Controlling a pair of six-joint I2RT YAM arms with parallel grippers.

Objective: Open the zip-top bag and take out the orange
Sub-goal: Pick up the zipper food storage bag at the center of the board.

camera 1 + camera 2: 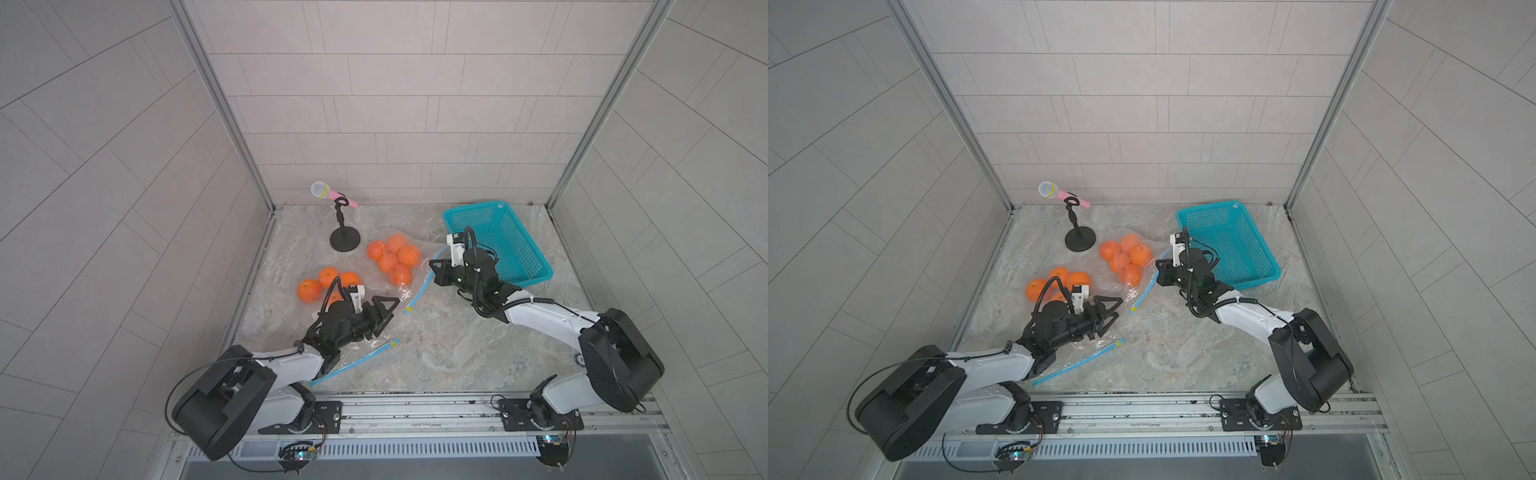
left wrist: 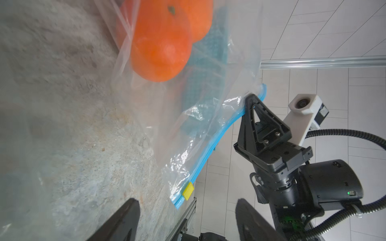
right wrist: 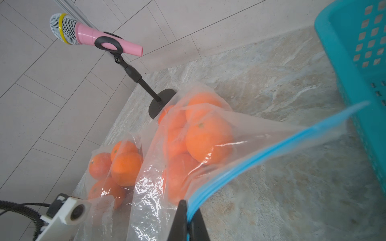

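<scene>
A clear zip-top bag (image 1: pixel 409 274) with several oranges (image 1: pixel 399 255) lies mid-table; its blue zip strip (image 2: pixel 211 150) ends in a yellow slider (image 2: pixel 188 191). My right gripper (image 1: pixel 432 264) (image 3: pixel 187 205) is shut on that strip partway along, holding it off the table. My left gripper (image 1: pixel 392 311) (image 2: pixel 186 201) is open just short of the slider end; nothing is between its fingers (image 2: pixel 125 219). Both top views show a second bag of oranges (image 1: pixel 1038 289) partly under the left arm, its own zip strip (image 1: pixel 1079 361) lying near the front.
A teal basket (image 1: pixel 536 266) stands at the back right, right behind my right wrist. A pink microphone on a black stand (image 1: pixel 344 241) stands at the back, just behind the oranges. Walls close in the table on three sides.
</scene>
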